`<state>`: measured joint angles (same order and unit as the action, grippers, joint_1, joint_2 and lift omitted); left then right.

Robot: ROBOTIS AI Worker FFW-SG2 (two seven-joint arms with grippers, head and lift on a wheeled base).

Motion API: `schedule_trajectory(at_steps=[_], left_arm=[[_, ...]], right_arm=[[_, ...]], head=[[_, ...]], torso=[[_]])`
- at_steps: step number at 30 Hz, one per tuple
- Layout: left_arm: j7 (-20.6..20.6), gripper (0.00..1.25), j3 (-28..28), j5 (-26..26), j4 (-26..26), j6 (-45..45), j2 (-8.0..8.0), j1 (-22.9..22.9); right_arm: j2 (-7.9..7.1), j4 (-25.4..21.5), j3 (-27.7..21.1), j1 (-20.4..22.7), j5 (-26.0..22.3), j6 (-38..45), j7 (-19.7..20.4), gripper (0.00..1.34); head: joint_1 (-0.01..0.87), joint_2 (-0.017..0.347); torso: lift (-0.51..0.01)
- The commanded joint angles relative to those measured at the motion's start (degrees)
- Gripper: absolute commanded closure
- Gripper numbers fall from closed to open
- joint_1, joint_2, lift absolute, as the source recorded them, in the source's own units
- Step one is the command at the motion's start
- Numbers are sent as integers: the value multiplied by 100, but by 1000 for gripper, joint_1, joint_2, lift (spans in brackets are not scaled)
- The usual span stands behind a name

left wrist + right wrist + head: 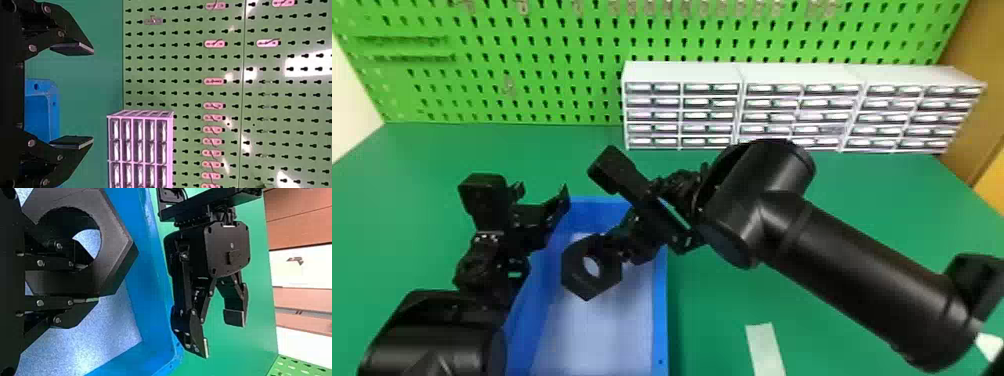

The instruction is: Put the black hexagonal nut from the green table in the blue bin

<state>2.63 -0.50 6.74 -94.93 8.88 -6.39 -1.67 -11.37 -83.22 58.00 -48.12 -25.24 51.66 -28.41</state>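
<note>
Black hex nut (pixel 573 276) is up over the blue bin (pixel 659 310), inside its rim as the head view has it, & your R gripper (pixel 88 283) has it: closed on one side of the ring, 1 finger in the bore, the other on an outer flat. Your L gripper (pixel 92 95) is open & empty, by the bin's L side over the green table (pixel 722 300)

Handling, my read: nut's stiff, thick-walled, prob. hard plastic given the matte faces, so light to mod. wt for its bulk. Won't squash or bend under a normal squeeze; not fragile, tho a corner could chip or bounce if you drop it from high up. Flats look smooth, so some slip risk if you ease off too early

Your hold's a good one: wall pinched btwn bore & flat, pads on solid matl. Downside, it's off-centre; most of the nut hangs to one side of the pads, so it may swivel if you jerk the wrist. Go slow, keep the squeeze firm

Next, I'd lower it close to the bin floor, away from the walls, then open wide enough that the inner finger isn't hooked in the bore, & back out along the bore axis. Lift straight off w/o clearing that finger & you could drag the nut back up or tip it vs. the rim. No need for L here; keep it out of R's way
</note>
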Motion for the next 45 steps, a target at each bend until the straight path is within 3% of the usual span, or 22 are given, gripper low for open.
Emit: schedule_trajectory(at_steps=[1,9,14,21,37,45], left_arm=[[0,449,-3,3,-8,0,6,0],[0,449,-12,3,-8,0,6,0],[0,449,-21,3,-8,0,6,-9],[0,449,-21,3,-8,0,6,9],[0,449,-21,12,-8,0,6,9],[0,449,6,20,-44,0,6,26]], right_arm=[[-6,60,27,13,-24,-15,2,999],[-23,78,45,13,-33,-24,11,990],[-32,86,45,13,-33,-24,11,657],[-41,86,36,13,55,-6,11,469],[-59,78,-140,48,99,2,11,447],[-67,-274,-949,303,389,231,-24,447]], head=[[686,51],[686,51],[686,51],[686,51],[686,51],[686,51]], torso=[[-96],[-96],[-96],[-96],[-96],[-96]])
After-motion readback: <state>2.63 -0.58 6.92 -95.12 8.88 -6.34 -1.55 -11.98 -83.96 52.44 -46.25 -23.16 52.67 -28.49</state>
